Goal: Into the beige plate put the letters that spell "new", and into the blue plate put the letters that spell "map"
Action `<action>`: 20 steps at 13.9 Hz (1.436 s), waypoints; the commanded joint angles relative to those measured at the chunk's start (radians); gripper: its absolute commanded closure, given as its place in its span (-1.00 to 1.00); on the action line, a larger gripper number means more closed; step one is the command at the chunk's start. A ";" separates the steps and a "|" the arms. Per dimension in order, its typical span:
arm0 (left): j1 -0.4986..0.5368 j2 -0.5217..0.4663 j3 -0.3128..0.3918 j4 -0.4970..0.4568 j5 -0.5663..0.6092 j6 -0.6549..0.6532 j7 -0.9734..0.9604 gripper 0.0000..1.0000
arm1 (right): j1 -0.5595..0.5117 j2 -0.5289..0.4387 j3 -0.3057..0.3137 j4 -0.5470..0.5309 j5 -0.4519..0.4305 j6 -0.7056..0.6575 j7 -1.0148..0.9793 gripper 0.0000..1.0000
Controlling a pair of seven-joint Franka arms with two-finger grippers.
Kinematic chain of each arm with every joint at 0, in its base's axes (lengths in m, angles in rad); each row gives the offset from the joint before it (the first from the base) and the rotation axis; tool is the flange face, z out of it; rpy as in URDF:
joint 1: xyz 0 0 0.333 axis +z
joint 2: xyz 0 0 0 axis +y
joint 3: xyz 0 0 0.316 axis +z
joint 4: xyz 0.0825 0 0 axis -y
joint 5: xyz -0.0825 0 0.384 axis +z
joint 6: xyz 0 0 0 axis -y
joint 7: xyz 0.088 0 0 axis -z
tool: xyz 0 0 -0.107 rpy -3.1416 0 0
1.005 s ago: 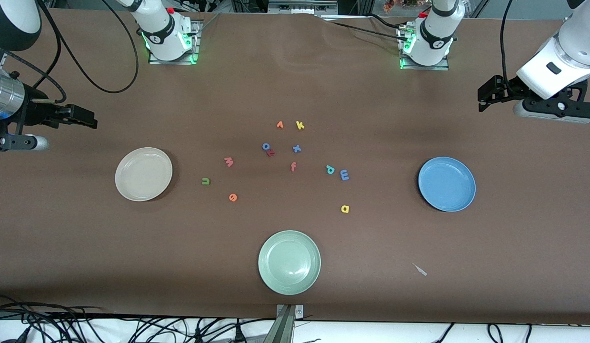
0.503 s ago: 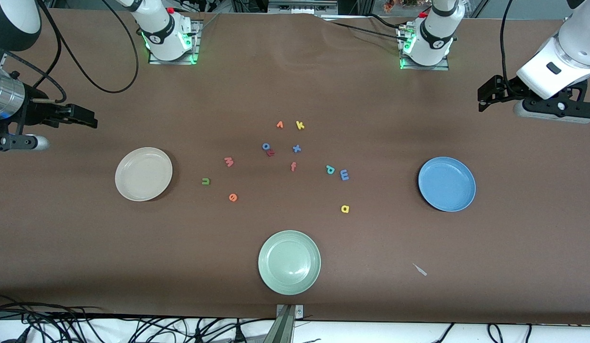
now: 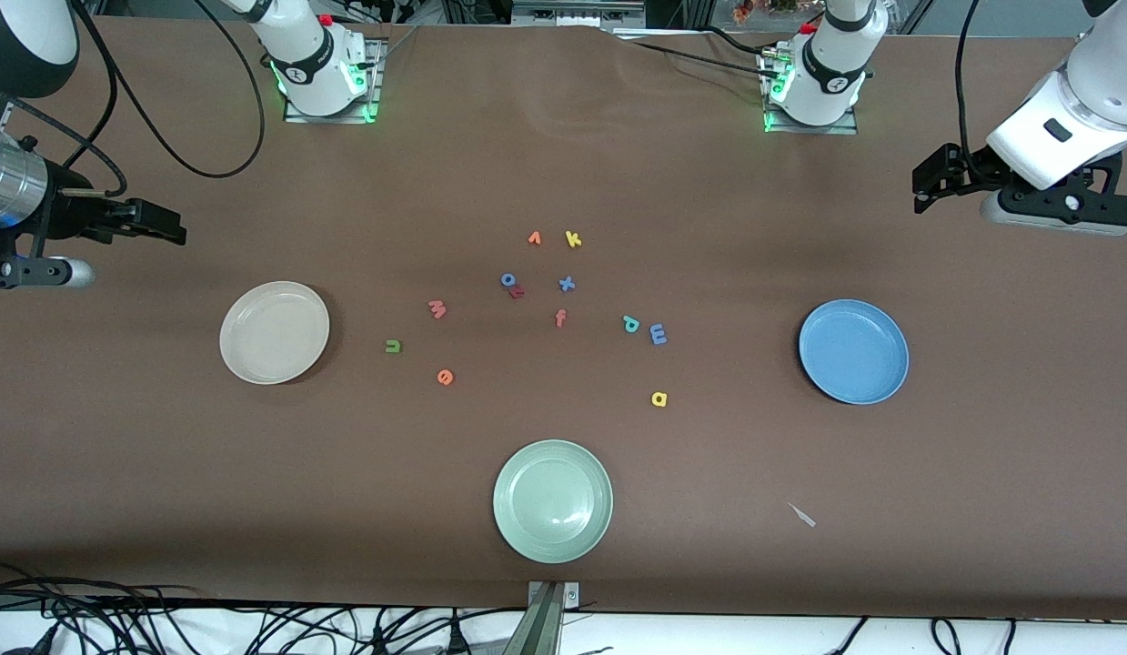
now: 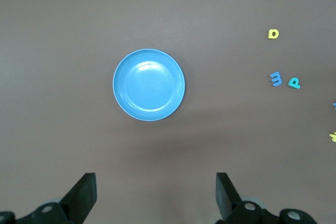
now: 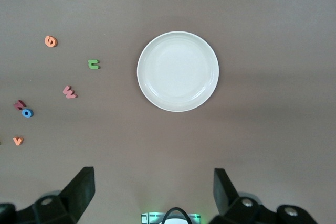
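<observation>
The beige plate lies toward the right arm's end of the table. Beside it are the green n, the orange e and the pinkish w. The blue plate lies toward the left arm's end, with the blue m, teal p and yellow a nearby. Both plates hold nothing. My right gripper and left gripper hang open over bare table, each holding nothing.
A pale green plate sits nearest the front camera. Mid-table lie other letters: orange v, yellow k, blue o, blue x, orange-red f. A small pale scrap lies on the cloth.
</observation>
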 commanded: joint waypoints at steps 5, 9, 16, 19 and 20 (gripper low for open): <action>0.000 -0.006 0.002 0.010 -0.008 -0.019 0.020 -1.00 | -0.010 -0.007 0.012 -0.007 -0.013 -0.006 0.005 -1.00; 0.000 -0.006 0.002 0.010 -0.008 -0.017 0.020 -1.00 | -0.010 -0.007 0.012 -0.007 -0.013 -0.006 0.005 -1.00; 0.000 -0.006 0.002 0.010 -0.008 -0.017 0.020 -1.00 | -0.012 -0.006 0.010 -0.007 -0.008 -0.005 0.005 -1.00; 0.000 0.000 0.003 0.010 -0.008 -0.007 0.020 -1.00 | -0.029 0.011 0.010 -0.006 0.001 -0.005 -0.014 -1.00; 0.000 0.009 0.003 0.010 -0.010 -0.004 0.018 -1.00 | -0.029 0.017 0.010 -0.006 0.004 -0.005 -0.015 -1.00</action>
